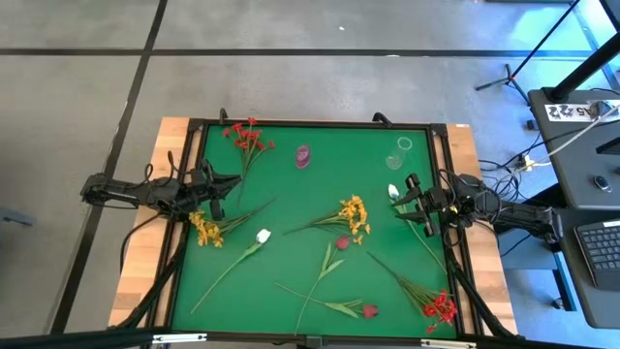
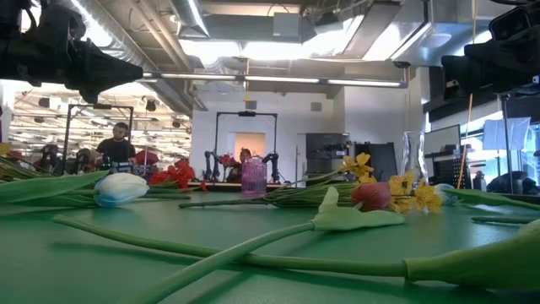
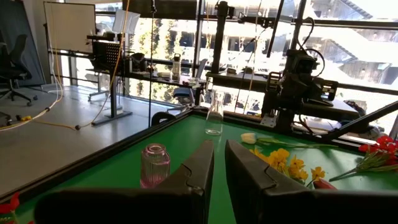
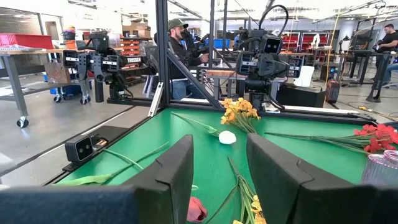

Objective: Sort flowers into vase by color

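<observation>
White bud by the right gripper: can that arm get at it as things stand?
Probably yes. The white bud lies just beside the right gripper, whose jaws stand apart and empty; nothing lies between them.

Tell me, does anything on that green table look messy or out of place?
Yes: the artificial flowers lie flat and scattered, like the white bud and yellow-orange cluster, while the ribbed pink vase and clear glass vase stand empty.

Grey concrete floor [image 1: 77,116], tall windows [image 3: 168,56], bright ceiling lights [image 2: 287,51].
</observation>
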Robot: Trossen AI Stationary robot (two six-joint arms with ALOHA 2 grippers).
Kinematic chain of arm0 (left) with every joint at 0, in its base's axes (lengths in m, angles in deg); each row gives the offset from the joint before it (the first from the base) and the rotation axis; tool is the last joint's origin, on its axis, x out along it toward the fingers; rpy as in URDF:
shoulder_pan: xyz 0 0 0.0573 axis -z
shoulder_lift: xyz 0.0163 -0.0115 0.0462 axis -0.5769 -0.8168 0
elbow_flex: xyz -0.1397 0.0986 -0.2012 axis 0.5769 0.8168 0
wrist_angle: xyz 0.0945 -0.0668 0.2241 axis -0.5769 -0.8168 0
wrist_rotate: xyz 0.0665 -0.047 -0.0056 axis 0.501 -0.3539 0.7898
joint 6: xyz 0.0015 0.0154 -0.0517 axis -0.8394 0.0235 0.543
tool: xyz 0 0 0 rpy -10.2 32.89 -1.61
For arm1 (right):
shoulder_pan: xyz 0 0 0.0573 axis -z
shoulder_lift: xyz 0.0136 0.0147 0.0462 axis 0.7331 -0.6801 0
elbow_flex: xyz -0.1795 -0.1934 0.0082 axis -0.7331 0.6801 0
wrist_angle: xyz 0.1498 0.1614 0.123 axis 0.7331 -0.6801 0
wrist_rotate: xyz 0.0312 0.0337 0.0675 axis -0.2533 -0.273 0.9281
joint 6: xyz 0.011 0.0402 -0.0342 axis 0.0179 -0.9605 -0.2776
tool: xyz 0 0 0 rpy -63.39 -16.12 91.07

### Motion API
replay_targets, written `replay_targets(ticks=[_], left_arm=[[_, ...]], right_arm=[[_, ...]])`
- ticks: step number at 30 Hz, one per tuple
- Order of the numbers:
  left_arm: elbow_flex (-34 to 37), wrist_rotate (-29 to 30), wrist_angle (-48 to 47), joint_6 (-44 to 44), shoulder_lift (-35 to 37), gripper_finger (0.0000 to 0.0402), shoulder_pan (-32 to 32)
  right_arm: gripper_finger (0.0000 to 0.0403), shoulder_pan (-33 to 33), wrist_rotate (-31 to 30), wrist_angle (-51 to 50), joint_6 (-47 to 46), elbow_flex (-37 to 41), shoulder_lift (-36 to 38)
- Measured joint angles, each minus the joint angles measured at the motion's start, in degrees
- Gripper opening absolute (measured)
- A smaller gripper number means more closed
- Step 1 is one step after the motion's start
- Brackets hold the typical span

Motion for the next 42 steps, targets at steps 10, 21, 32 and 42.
replay_targets(ticks=[10,21,32,42], left_arm=[[0.00,0.01,-0.01,0.00,0.00,0.0039,0.01],[0.00,0.01,-0.01,0.00,0.00,0.0039,-0.01],[0.00,0.00,0.01,0.01,0.00,0.0039,0.01],[0.00,0.01,0.00,0.01,0.00,0.0039,0.01]], right_arm=[[0.0149,-0.01,0.00,4.84,0.00,0.01,0.01],[0.0149,0.01,-12.02,14.89,-7.82,0.01,0.00],[0.0149,0.01,-19.37,10.72,-7.56,-4.51,-0.03],[0.0149,0.01,-22.78,-2.75,-6.14,-12.35,-1.82]])
